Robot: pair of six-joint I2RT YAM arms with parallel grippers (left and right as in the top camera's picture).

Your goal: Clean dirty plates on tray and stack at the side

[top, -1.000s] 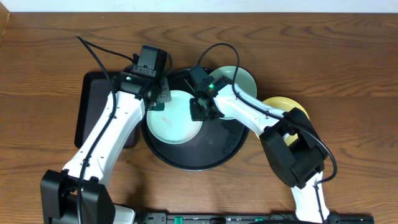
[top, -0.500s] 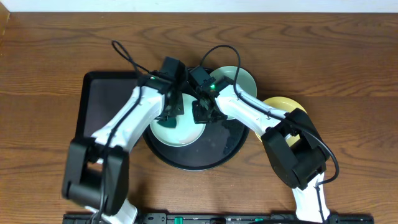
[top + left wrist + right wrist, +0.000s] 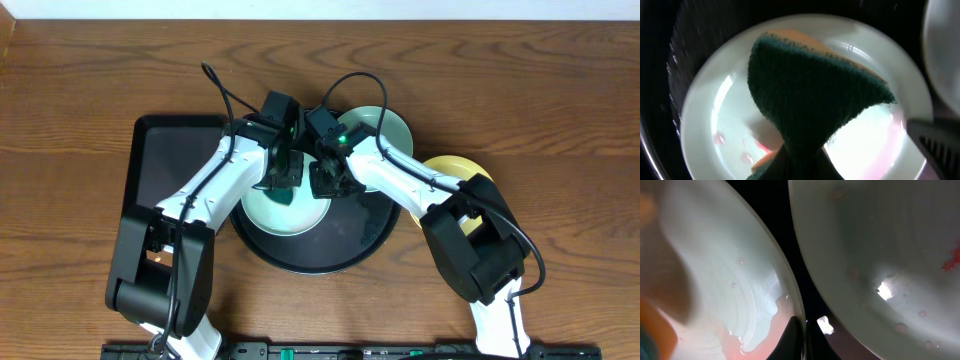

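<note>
A light blue-green plate point(image 3: 262, 212) lies on the left of the round black tray point(image 3: 330, 245). My left gripper point(image 3: 285, 178) is shut on a green and orange sponge point(image 3: 284, 192) and holds it on this plate. In the left wrist view the sponge point(image 3: 810, 95) covers the plate's point(image 3: 715, 110) middle, with red smears beside it. My right gripper point(image 3: 322, 178) is shut on this plate's right rim point(image 3: 790, 295). A second blue-green plate point(image 3: 385, 128) with a red smear point(image 3: 952, 260) sits at the tray's back right. The pale yellow plate point(image 3: 450, 167) lies to the right, partly under the right arm.
A rectangular black tray point(image 3: 160, 170) lies left of the round tray, under the left arm. The wooden table point(image 3: 80, 90) runs all around. Both arms meet over the round tray's back half.
My left arm has swung right from the plate's left edge and brought the sponge onto the plate's middle. The right gripper has stayed on the plate's rim.
</note>
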